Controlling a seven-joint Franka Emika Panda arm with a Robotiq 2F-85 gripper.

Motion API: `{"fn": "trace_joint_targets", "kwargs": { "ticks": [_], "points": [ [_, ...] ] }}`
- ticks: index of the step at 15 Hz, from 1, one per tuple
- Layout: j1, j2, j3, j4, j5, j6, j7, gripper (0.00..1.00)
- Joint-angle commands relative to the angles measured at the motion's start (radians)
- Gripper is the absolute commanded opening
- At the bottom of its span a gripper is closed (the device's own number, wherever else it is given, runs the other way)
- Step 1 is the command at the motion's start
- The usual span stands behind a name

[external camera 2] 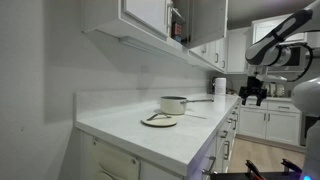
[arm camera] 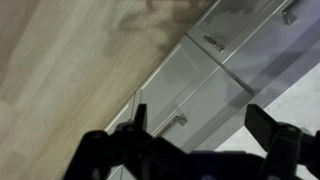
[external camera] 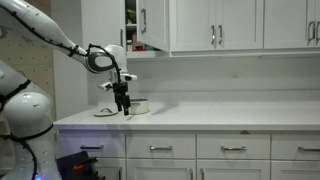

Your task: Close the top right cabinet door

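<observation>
The top right cabinet door (external camera: 152, 24) is a tall white wall-cabinet door with a slim silver handle near its lower corner. It stands ajar, and items show in the gap beside it. It also shows swung outward in an exterior view (external camera 2: 206, 22). My gripper (external camera: 122, 103) hangs below the door, pointing down just past the counter's front edge, apart from the door. It shows at the counter's far end in an exterior view (external camera 2: 250, 96). In the wrist view the two fingers are spread wide with nothing between them (arm camera: 200, 128). That view shows only floor, drawer fronts and countertop.
A pot (external camera 2: 173, 104) and a flat plate or lid (external camera 2: 158, 120) sit on the white countertop (external camera: 230, 115) close to the gripper. Closed wall cabinets (external camera: 215, 22) continue along the wall. Drawer fronts with horizontal handles (external camera: 232, 148) run below the counter.
</observation>
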State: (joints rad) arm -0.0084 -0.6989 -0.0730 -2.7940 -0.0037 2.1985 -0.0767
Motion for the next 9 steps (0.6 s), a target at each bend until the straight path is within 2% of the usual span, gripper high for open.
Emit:
{"fn": "trace_joint_targets", "kwargs": {
  "ticks": [1, 6, 9],
  "points": [
    [-0.005, 0.000, 0.005, 0.002, 0.004, -0.003, -0.003, 1.00],
    [-0.005, 0.000, 0.005, 0.002, 0.004, -0.003, -0.003, 1.00],
    [-0.006, -0.019, 0.039, 0.030, -0.016, 0.012, 0.020, 1.00]
  ]
}}
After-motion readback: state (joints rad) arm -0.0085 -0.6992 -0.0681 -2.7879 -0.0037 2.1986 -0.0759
